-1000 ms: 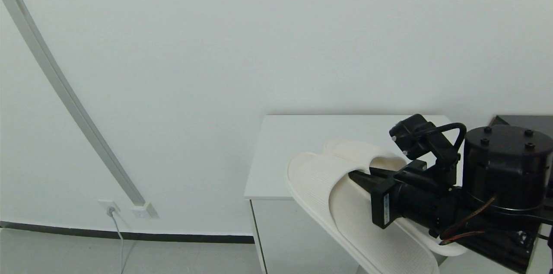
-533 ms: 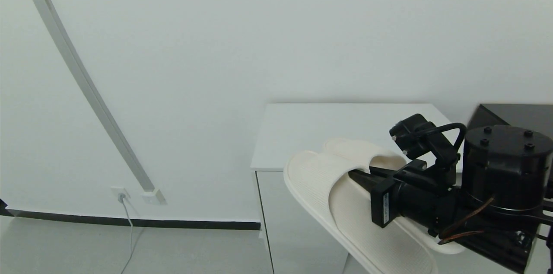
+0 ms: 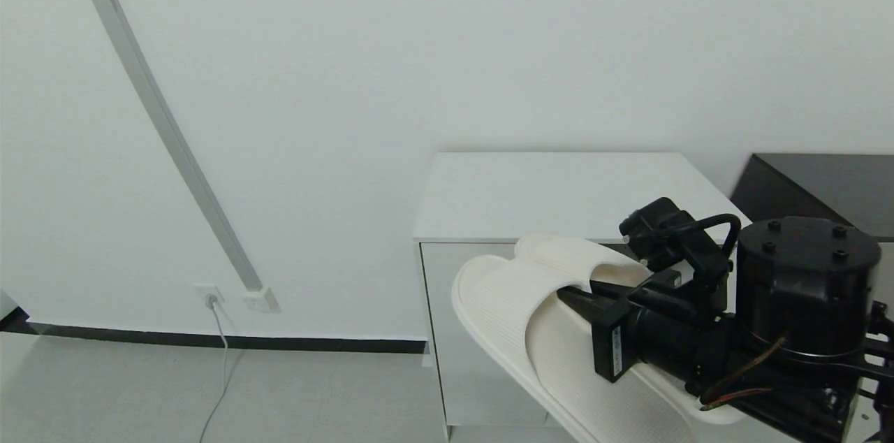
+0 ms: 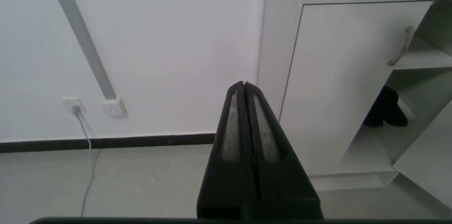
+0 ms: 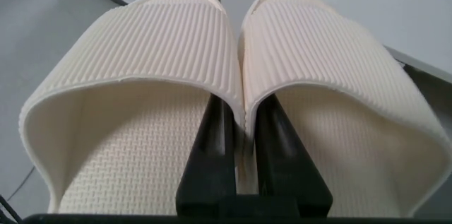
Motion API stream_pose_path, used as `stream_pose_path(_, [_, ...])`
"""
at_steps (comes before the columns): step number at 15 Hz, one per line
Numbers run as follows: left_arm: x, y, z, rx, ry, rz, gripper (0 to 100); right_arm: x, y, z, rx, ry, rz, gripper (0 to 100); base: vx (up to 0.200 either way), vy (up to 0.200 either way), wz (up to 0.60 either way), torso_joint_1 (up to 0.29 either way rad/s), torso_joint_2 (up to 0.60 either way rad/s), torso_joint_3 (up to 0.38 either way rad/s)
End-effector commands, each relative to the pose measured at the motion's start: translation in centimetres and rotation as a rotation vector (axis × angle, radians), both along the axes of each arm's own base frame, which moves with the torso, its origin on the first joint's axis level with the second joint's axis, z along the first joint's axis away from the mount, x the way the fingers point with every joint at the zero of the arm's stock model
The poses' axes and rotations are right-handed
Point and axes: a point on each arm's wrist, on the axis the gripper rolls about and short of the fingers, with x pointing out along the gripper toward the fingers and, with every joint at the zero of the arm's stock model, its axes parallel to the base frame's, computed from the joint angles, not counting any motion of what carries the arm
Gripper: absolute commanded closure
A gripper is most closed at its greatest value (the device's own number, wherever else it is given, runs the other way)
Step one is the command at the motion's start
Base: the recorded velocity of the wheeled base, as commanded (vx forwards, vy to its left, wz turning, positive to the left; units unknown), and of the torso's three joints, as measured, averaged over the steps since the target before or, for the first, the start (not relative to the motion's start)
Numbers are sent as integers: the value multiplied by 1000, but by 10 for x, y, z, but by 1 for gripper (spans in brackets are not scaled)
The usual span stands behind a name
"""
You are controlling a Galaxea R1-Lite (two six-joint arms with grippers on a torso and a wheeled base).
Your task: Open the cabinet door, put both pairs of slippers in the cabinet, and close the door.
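Observation:
A pair of cream ribbed slippers (image 3: 517, 310) hangs in the air in front of the white cabinet (image 3: 559, 191). My right gripper (image 3: 576, 293) is shut on the pair. In the right wrist view one finger sits inside each slipper (image 5: 162, 61), and together they pinch the two touching inner walls at the gripper (image 5: 240, 121). My left gripper (image 4: 243, 93) is shut and holds nothing, off to the cabinet's (image 4: 339, 75) left side. The cabinet's left door with its handle (image 4: 401, 46) is closed. The right half stands open, showing a shelf and dark shoes (image 4: 385, 107) inside.
A grey conduit strip (image 3: 160, 114) runs slantwise down the white wall to a socket with a cable (image 3: 209, 300). A dark tabletop (image 3: 817, 177) stands to the cabinet's right. Bare grey floor (image 3: 140, 394) lies to the left of the cabinet.
The whole head view has shifted, so the camera has moved; more of the cabinet's front shows now. My right gripper keeps its hold on the slippers.

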Motion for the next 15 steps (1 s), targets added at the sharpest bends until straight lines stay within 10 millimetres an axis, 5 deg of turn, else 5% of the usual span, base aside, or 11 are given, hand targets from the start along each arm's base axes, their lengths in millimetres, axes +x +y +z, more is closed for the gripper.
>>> stream_pose_path(1, [0,0,0,0,2,0,100,1,2,-4,-8,7,3,100,0,0,0,0,0,0])
stream_pose_path(10, [0,0,0,0,2,0,100,-1,6,-7,-14,12,15,100,0,0,0,0,0,0])
stream_pose_path(15, [0,0,0,2,2,0,100,-1,6,-6,2,-6,14,100,0,-200,0,2,2,1])
